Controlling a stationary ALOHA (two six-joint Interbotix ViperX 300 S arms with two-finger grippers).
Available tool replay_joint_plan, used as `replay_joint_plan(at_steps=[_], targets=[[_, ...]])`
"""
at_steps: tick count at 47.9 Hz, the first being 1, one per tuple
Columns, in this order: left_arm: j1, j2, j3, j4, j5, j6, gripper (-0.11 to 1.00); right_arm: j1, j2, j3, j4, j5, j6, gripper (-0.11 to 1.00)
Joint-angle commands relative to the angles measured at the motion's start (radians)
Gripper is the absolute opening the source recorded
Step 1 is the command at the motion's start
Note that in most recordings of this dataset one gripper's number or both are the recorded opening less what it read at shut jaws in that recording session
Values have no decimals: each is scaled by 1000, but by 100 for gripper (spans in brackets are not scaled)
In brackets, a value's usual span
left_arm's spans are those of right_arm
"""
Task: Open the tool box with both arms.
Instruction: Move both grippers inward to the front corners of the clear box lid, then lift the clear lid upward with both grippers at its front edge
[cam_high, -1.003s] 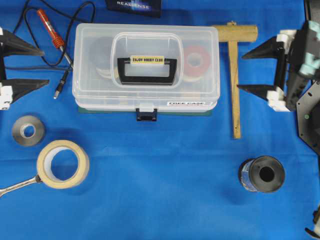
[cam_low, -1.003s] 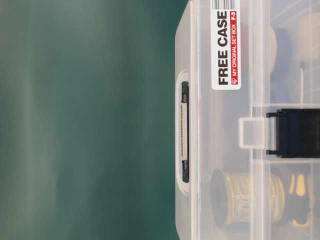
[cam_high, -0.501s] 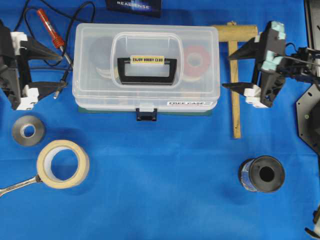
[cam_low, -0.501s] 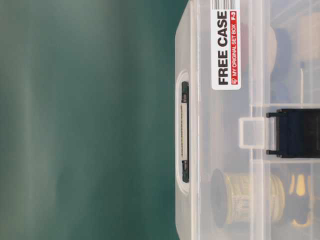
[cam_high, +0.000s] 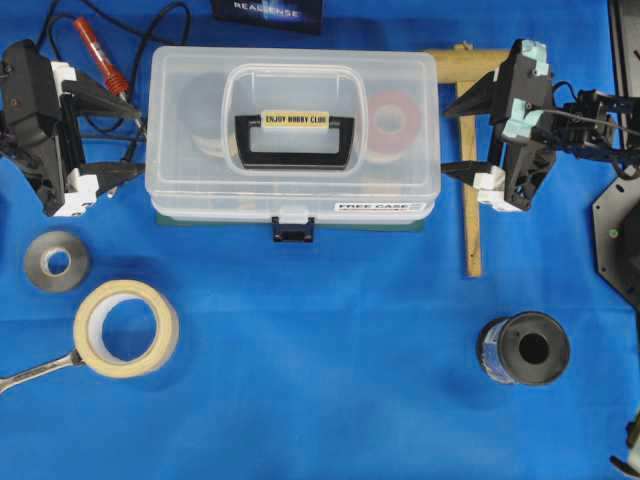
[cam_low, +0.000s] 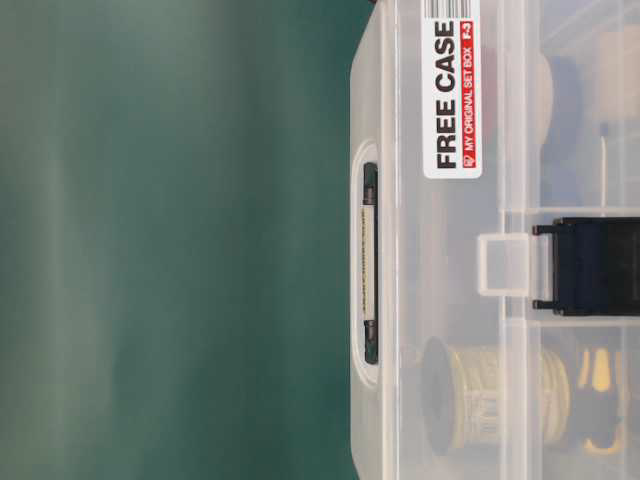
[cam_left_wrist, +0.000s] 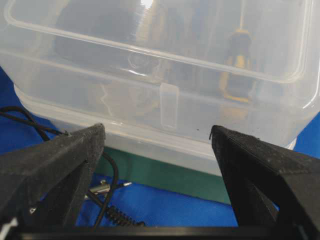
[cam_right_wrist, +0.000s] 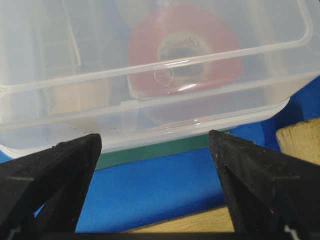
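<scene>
The tool box (cam_high: 290, 190) is a clear plastic case on a green base, lid shut, with a black handle (cam_high: 293, 140) on top and a dark blue latch (cam_high: 293, 230) undone at its front. It also shows in the table-level view (cam_low: 500, 100). My left gripper (cam_high: 138, 138) is open, its fingertips right at the box's left end, which fills the left wrist view (cam_left_wrist: 160, 60). My right gripper (cam_high: 446, 142) is open, its fingertips just off the box's right end (cam_right_wrist: 150, 75). Neither gripper holds anything.
A wooden T-shaped tool (cam_high: 470, 200) lies under my right gripper. A red-handled probe (cam_high: 100, 55) and its black cable lie beneath my left gripper. A grey tape roll (cam_high: 56, 261), masking tape (cam_high: 125, 328), a wrench (cam_high: 35, 372) and a dark spool (cam_high: 525, 348) lie in front.
Both grippers have moved inward from the table's sides to the two ends of the tool box, staying open. The box has not moved.
</scene>
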Motion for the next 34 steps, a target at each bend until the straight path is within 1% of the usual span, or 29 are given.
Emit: replay_joint_plan(at_steps=[1, 11, 23, 34], targets=[[-3, -17, -41, -3, -34, -5, 91, 0, -6, -55, 3, -20, 3, 86], [-3, -67, -48, -3, -34, -5, 91, 2, -34, -66, 3, -15, 3, 86], [-3, -130, -48, -3, -37, -2, 91, 2, -106, -66, 2, -15, -2, 86], [17, -144, -48, -2, -95, 2, 91, 0, -163, -69, -14, -15, -2, 86]])
